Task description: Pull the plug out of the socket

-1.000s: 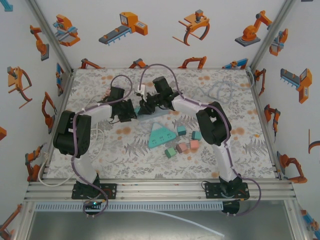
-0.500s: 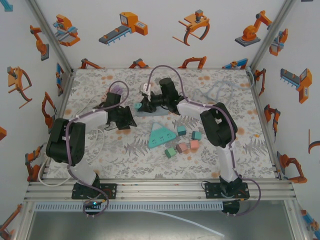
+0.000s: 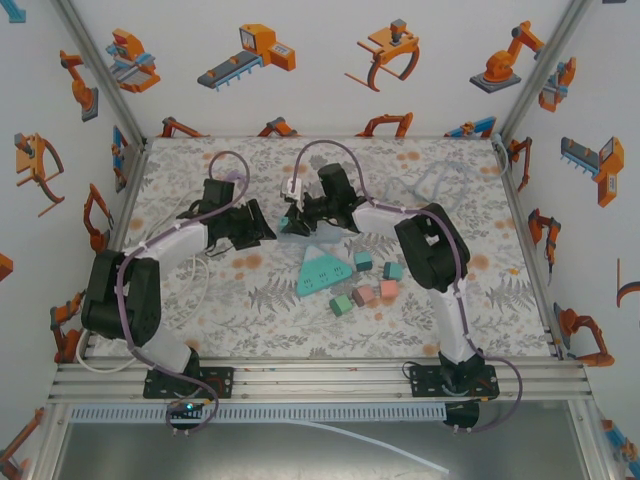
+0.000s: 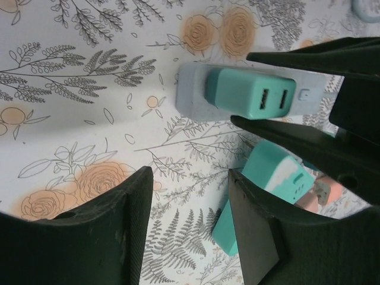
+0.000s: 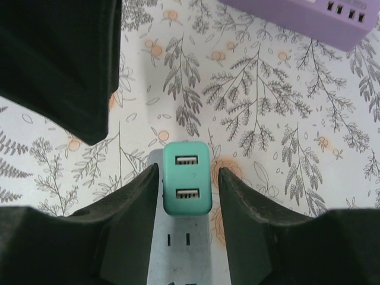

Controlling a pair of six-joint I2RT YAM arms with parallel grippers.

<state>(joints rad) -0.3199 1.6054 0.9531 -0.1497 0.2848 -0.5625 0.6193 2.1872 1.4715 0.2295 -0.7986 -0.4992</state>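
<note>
Since a second ago my left elbow has swung left; my left gripper [image 4: 189, 178] hangs open near the grey socket strip [image 4: 193, 95] on the surface [image 5: 267, 119]. My right gripper [image 5: 188, 172] straddles the teal plug [image 5: 187, 187], slightly open; it's still seated, unpulled.

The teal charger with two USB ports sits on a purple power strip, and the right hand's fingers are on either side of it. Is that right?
Not quite. The power strip under the teal charger is grey, not purple: the right wrist view shows it. The purple strip lies apart. The two USB ports and the right hand flanking the charger are correct.
</note>
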